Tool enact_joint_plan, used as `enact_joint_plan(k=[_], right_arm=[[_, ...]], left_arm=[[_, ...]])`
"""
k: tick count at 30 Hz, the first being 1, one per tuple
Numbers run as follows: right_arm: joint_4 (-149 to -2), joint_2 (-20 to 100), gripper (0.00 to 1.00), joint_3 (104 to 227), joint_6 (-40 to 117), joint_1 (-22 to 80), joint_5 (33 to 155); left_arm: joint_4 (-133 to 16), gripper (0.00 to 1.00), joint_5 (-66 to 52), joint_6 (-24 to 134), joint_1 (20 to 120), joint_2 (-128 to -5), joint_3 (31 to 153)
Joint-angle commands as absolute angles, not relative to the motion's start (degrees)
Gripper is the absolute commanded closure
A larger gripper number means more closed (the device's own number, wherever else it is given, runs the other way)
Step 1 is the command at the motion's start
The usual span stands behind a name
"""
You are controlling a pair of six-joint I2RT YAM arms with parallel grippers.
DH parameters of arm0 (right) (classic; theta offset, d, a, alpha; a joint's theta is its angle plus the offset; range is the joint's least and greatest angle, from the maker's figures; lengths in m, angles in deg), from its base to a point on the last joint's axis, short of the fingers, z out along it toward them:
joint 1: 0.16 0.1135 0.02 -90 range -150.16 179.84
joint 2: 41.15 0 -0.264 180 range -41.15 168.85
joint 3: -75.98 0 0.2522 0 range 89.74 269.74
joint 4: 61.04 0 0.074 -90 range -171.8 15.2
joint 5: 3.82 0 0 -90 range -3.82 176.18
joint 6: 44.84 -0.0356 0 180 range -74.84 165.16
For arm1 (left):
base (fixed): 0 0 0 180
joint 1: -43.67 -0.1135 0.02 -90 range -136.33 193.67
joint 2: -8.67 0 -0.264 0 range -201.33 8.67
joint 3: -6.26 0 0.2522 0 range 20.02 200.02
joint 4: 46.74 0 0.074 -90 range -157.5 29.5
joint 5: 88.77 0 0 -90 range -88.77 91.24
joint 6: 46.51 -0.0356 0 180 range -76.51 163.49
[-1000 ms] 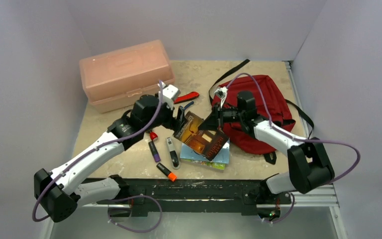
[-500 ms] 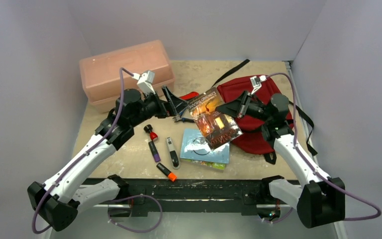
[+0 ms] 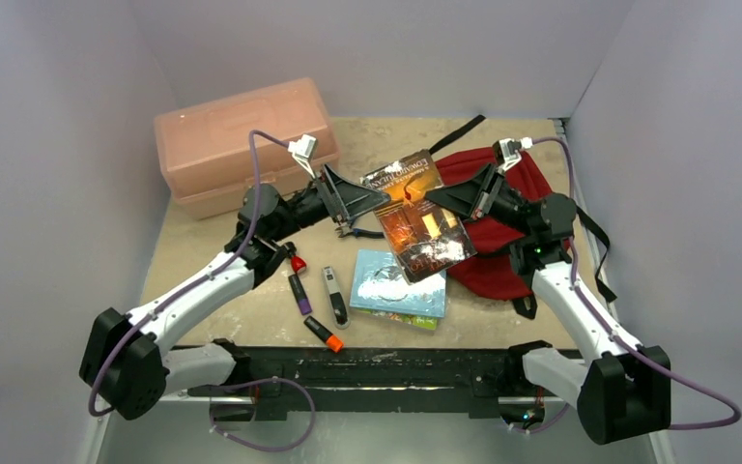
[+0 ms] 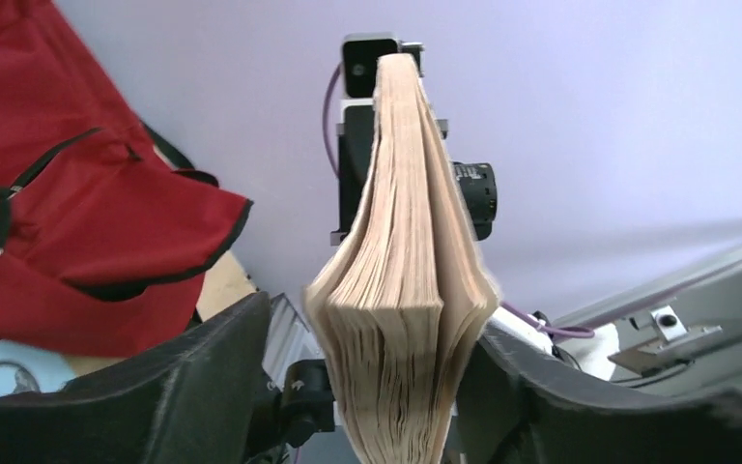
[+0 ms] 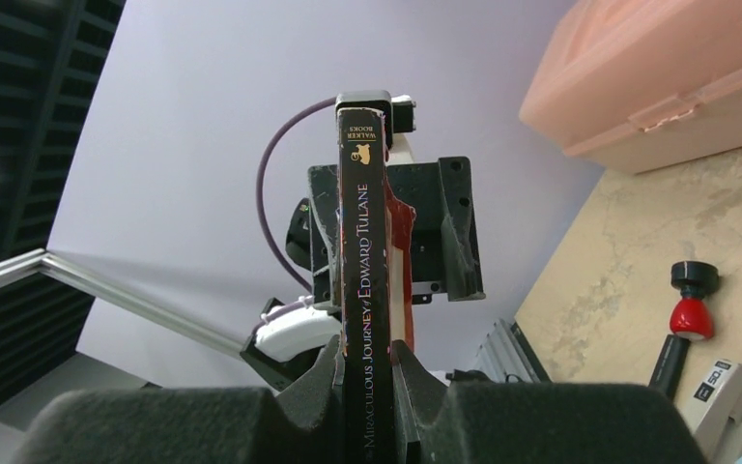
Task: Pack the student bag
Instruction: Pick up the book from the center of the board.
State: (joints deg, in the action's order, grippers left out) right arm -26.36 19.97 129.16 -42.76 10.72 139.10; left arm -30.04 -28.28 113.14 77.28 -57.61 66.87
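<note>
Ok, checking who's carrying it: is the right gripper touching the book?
Touching. The right wrist view shows the right gripper closed on the book. Its jaws press against both covers beside the spine, with no gap on either side.

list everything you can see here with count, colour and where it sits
student bag: 1, dark red with black straps, right side of the table, behind the held book
book: 1, dark cover with orange, in the air between both grippers
box: 1, pale pink, far left corner
thin booklet: 1, light blue, flat on the table, green edge showing beneath
purple marker: 1, purple, left of the booklet
orange-tipped marker: 1, black and orange, near edge
small capped piece: 1, red and black, beyond the purple marker
stapler-like item: 1, grey and black, beside the purple marker
table: 1, beige
left gripper: 1, black, open around the book's page edge
right gripper: 1, black, shut on the book's spine
</note>
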Motion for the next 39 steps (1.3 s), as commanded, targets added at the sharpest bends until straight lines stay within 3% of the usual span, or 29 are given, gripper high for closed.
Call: enact_joint_plan(k=[1, 5, 6, 8, 10, 15, 21, 24, 27, 31, 33, 36, 37, 38, 39], right_arm=[[-28.0, 19.1, 1.00, 130.7, -41.4, 11.5, 137.5], [-39.6, 18.1, 1.00, 133.8, -32.3, 11.8, 137.6], [-45.8, 17.2, 0.89, 135.0, -27.8, 11.8, 136.4], [-56.9, 15.3, 0.54, 137.0, -20.3, 11.9, 133.1], [-62.1, 13.8, 0.37, 137.0, -16.6, 12.0, 131.4], [-57.8, 9.2, 0.19, 130.0, -18.7, 12.3, 130.6], [-42.8, 3.8, 0.14, 120.8, -31.9, 14.5, 125.5], [-41.0, 2.6, 0.17, 120.6, -33.5, 16.7, 122.3], [-36.9, 1.0, 0.30, 119.6, -36.2, 17.6, 119.3], [-37.2, -1.4, 0.32, 120.2, -35.4, 17.6, 115.7], [-38.1, -2.3, 0.39, 121.0, -34.6, 17.6, 115.1], [-42.8, -4.0, 0.60, 122.5, -32.3, 17.6, 113.9], [-44.4, -4.5, 0.71, 123.0, -31.6, 17.6, 113.8], [-46.7, -5.1, 0.90, 124.0, -30.3, 17.6, 113.4], [-52.1, -5.9, 1.00, 125.8, -28.0, 17.6, 112.0]], left_arm=[[-6.2, 0.46, -31.8, 122.8, 78.4, -62.8, 65.3], [0.3, 0.83, -30.4, 123.9, 78.9, -65.9, 65.2], [1.4, 0.89, -27.7, 123.6, 78.9, -65.5, 64.0], [1.7, 0.99, -22.2, 121.7, 78.9, -63.7, 61.9], [0.4, 1.00, -17.3, 119.8, 78.9, -61.4, 61.1], [4.7, 1.00, -11.9, 122.9, 78.9, -62.9, 62.6], [13.4, 1.00, -9.3, 128.8, 78.9, -68.8, 65.9], [16.2, 1.00, -7.2, 130.4, 79.7, -70.8, 67.4], [16.5, 1.00, -6.6, 130.6, 80.9, -72.1, 68.6], [16.8, 1.00, -5.5, 130.3, 82.6, -72.9, 68.1], [16.9, 1.00, -5.1, 130.4, 83.2, -73.1, 67.7], [15.2, 1.00, -5.4, 129.4, 84.1, -73.0, 67.8], [13.9, 1.00, -6.6, 128.4, 84.3, -72.9, 68.3], [11.4, 1.00, -8.2, 127.2, 84.5, -72.7, 69.2], [7.0, 0.91, -9.9, 125.5, 84.8, -71.8, 69.9]])
